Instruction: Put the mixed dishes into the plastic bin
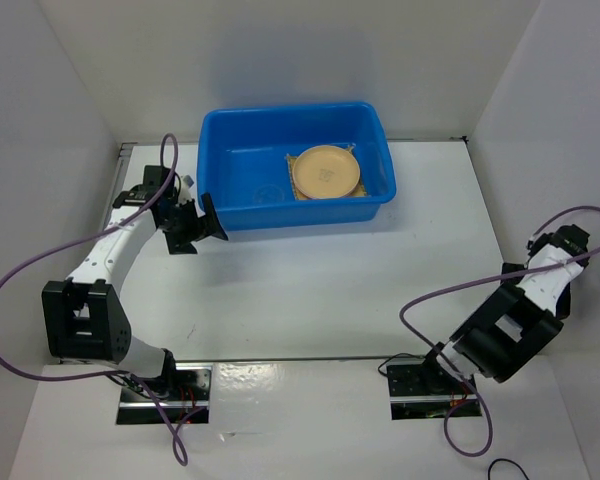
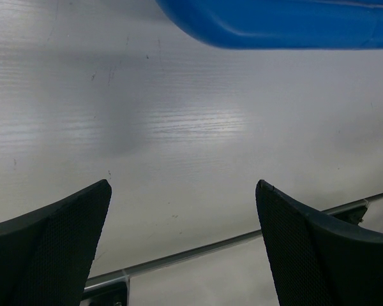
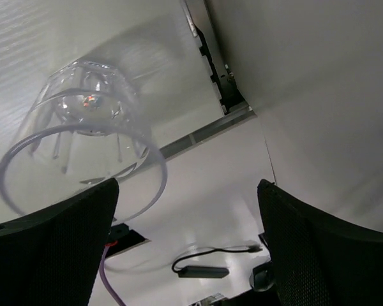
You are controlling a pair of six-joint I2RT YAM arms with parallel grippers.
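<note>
Toward twelve o'clock on the white table (image 1: pixel 310 290) sits the blue plastic bin (image 1: pixel 255 180). Inside it, over at its three o'clock end, the tan-orange plate (image 1: pixel 325 172) lies flat on the yellow woven mat (image 1: pixel 293 189), whose edges peek out around the plate. My left gripper (image 1: pixel 195 228) hangs just off the bin's eight o'clock corner, outside the wall. In its wrist view my left gripper's jaws stand wide apart with nothing but bare tabletop between them, and the bin's rounded blue wall (image 2: pixel 274 25) crosses the frame at twelve o'clock. My right arm is folded at about four o'clock on the table, well apart from the bin. My right gripper (image 3: pixel 185 191) is also spread wide. One clear plastic cup (image 3: pixel 83 146) shows at ten o'clock in that wrist view, tipped with its open rim toward the camera. The lower rim passes behind one finger (image 3: pixel 64 248), and I cannot tell whether they touch.
</note>
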